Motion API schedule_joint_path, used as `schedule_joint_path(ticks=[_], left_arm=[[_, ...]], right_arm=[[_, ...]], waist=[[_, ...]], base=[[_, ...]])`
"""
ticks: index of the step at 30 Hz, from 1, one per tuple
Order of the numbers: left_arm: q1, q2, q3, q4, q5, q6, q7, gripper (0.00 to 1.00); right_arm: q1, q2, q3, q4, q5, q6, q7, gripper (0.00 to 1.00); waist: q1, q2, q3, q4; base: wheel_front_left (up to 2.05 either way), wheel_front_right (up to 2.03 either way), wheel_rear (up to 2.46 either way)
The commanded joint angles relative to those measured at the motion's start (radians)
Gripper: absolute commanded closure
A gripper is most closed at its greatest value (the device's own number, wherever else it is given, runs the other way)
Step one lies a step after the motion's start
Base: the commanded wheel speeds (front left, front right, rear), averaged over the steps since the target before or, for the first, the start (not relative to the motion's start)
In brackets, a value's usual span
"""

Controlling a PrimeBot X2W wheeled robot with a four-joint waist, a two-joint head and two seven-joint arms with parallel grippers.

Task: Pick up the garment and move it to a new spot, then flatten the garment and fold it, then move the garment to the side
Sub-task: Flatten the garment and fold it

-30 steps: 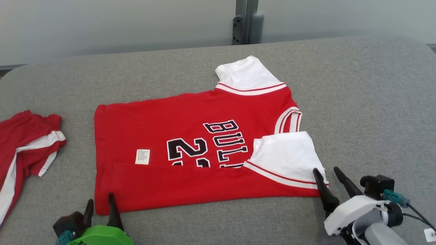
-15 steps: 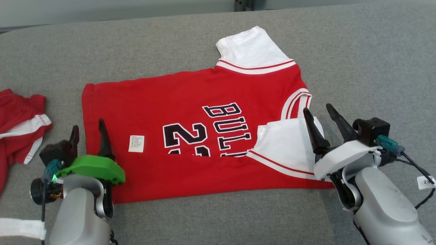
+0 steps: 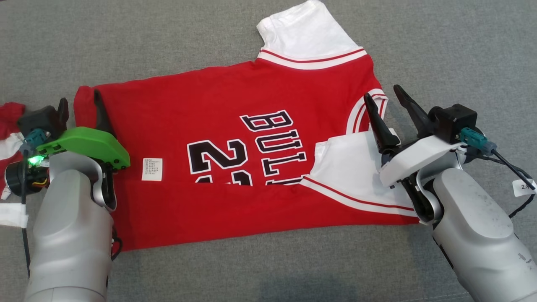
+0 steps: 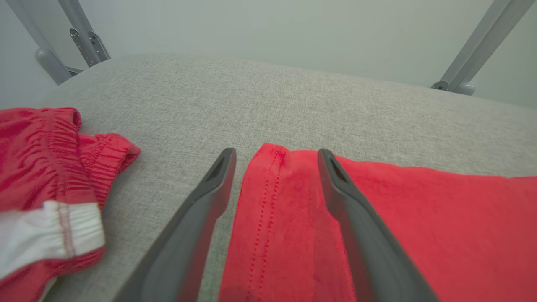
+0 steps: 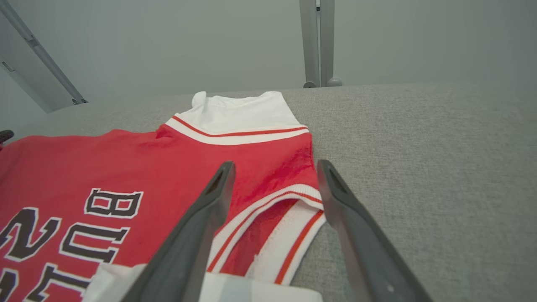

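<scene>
The garment [image 3: 235, 105] is a red jersey with white sleeves and black lettering, lying on the grey padded table [image 3: 440, 42]. Its near long side is folded up over part of the print, with the near sleeve [image 3: 348, 163] lying on top. My left gripper [image 3: 79, 100] is open and straddles the jersey's far left hem corner; the left wrist view shows that gripper [image 4: 277, 153] with the red hem [image 4: 268, 201] between its fingers. My right gripper [image 3: 382, 93] is open over the striped collar, which the right wrist view shows between the fingers of that gripper [image 5: 275, 164], beside the jersey [image 5: 105, 163].
Red shorts with white trim [image 3: 8, 121] lie bunched at the table's left end, close to my left gripper, and fill the left of the left wrist view [image 4: 42, 159]. Metal posts [image 5: 316, 42] stand behind the table's far edge. Bare grey table stretches to the right of the collar.
The head camera has tilted down. Both arms have reached forward from the jersey's near edge, the left to the far hem corner, the right to the collar. The left fingers spread wider.
</scene>
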Motion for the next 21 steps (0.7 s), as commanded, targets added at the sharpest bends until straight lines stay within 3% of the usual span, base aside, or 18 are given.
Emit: schedule_joint_path(ticks=[1,9,10,11,12,13,14,21], left_arm=[[-0.036,0.013,-0.002,0.024,0.002,-0.003,0.005,0.0],[-0.131,0.027,-0.014,0.162,-0.001,0.008,0.027,0.0],[-0.142,0.024,-0.016,0.179,-0.005,0.008,0.033,0.04],[-0.15,0.024,-0.018,0.19,-0.005,0.009,0.037,0.11],[-0.156,0.023,-0.021,0.201,-0.004,0.007,0.036,0.29],[-0.16,0.021,-0.022,0.208,-0.005,0.006,0.033,0.53],[-0.165,0.02,-0.027,0.214,-0.002,0.007,0.029,1.0],[-0.186,-0.003,-0.055,0.205,0.014,-0.006,0.006,1.0]], right_arm=[[-0.018,-0.005,0.007,0.0,0.005,-0.001,-0.001,0.0],[-0.073,-0.017,0.047,0.003,0.012,-0.001,-0.001,0.0],[-0.085,-0.023,0.055,0.003,0.013,-0.001,-0.001,0.0],[-0.097,-0.028,0.061,0.004,0.013,-0.001,-0.001,0.0],[-0.11,-0.033,0.07,0.007,0.014,-0.001,-0.001,0.0],[-0.122,-0.037,0.077,0.01,0.015,-0.001,-0.001,0.0],[-0.139,-0.045,0.085,0.014,0.016,-0.001,-0.001,0.0],[-0.281,-0.081,0.128,0.098,0.042,-0.001,0.006,0.0]], waist=[[0.0,0.0,0.019,-0.005],[0.0,0.0,0.05,-0.01],[0.0,0.0,0.054,-0.009],[0.0,0.0,0.058,-0.009],[0.0,0.0,0.061,-0.008],[0.0,0.0,0.064,-0.006],[0.0,0.0,0.069,-0.004],[0.0,0.0,0.095,0.039]], base=[[0.0,0.0,0.0],[0.0,0.0,0.0],[0.0,0.0,0.0],[0.0,0.0,0.0],[0.0,0.0,0.0],[0.0,0.0,0.0],[0.0,0.0,0.0],[0.0,0.0,0.0]])
